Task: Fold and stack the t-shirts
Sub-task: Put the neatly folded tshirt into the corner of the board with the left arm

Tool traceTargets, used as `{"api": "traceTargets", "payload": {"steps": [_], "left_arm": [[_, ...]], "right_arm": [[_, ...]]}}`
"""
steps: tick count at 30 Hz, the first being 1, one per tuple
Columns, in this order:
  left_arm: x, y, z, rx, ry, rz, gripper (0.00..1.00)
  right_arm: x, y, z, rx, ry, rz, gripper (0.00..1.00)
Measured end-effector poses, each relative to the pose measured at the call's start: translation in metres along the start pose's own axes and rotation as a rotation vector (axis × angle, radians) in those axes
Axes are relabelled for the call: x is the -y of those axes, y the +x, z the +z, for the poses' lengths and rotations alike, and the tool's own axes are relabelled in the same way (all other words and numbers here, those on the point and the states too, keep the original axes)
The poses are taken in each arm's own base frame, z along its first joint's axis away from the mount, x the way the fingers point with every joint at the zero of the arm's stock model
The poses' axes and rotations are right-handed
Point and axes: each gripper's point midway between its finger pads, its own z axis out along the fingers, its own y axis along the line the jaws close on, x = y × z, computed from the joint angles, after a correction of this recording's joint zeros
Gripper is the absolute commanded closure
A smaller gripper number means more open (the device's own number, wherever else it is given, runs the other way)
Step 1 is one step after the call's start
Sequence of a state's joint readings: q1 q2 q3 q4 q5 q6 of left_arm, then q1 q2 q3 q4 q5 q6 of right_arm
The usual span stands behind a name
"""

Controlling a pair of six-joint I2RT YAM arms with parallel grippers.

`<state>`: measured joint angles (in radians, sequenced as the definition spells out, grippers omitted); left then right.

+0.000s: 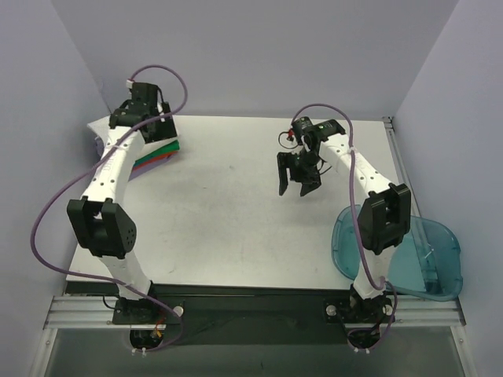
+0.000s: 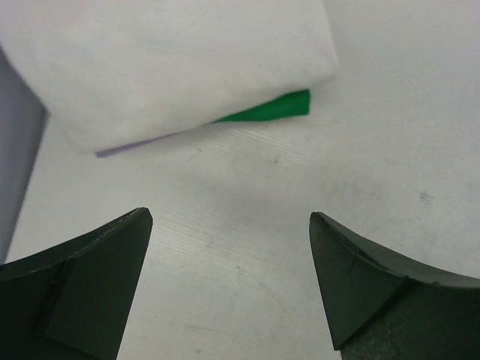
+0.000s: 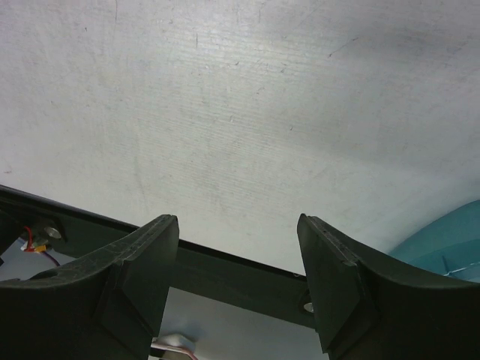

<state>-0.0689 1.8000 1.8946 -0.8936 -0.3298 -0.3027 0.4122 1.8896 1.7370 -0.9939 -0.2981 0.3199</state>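
A stack of folded t-shirts lies at the table's far left corner. In the top view the left arm covers most of it, leaving a white corner [image 1: 97,130] and green [image 1: 166,147], red-orange [image 1: 154,159] and lavender [image 1: 141,167] edges showing. In the left wrist view the white shirt [image 2: 187,60] lies on top, with a green edge [image 2: 274,107] and a thin lavender edge [image 2: 124,148] under it. No logo shows. My left gripper [image 1: 149,124] [image 2: 229,216] is open and empty, just short of the stack. My right gripper [image 1: 299,174] [image 3: 236,219] is open and empty above bare table.
A translucent blue plastic bin [image 1: 397,251] sits at the near right, half over the table's edge; its rim shows in the right wrist view [image 3: 450,232]. The dark front rail [image 3: 225,266] runs behind the right fingers. Walls close in the left, back and right.
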Motion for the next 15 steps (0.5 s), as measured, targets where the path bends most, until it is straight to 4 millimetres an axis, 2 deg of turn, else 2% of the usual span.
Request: {"api": "traceTargets", "payload": {"steps": [2,8,13,15], "left_arm": [[0.035,0.024,-0.002,-0.036,0.06,0.031,0.03],[0.117,0.107,-0.02,-0.164,0.212,0.14,0.03],[0.171,0.164,-0.059,-0.204,0.346,0.256,0.03],[0.184,0.179,-0.077,-0.202,0.398,0.295,0.03]], "right_arm": [[0.002,-0.002,-0.002,0.016,0.01,-0.002,0.35],[0.006,-0.01,-0.012,0.09,0.042,0.002,0.35],[0.012,-0.007,-0.022,0.159,0.077,0.002,0.35],[0.014,-0.004,-0.025,0.178,0.092,0.0,0.35]]}}
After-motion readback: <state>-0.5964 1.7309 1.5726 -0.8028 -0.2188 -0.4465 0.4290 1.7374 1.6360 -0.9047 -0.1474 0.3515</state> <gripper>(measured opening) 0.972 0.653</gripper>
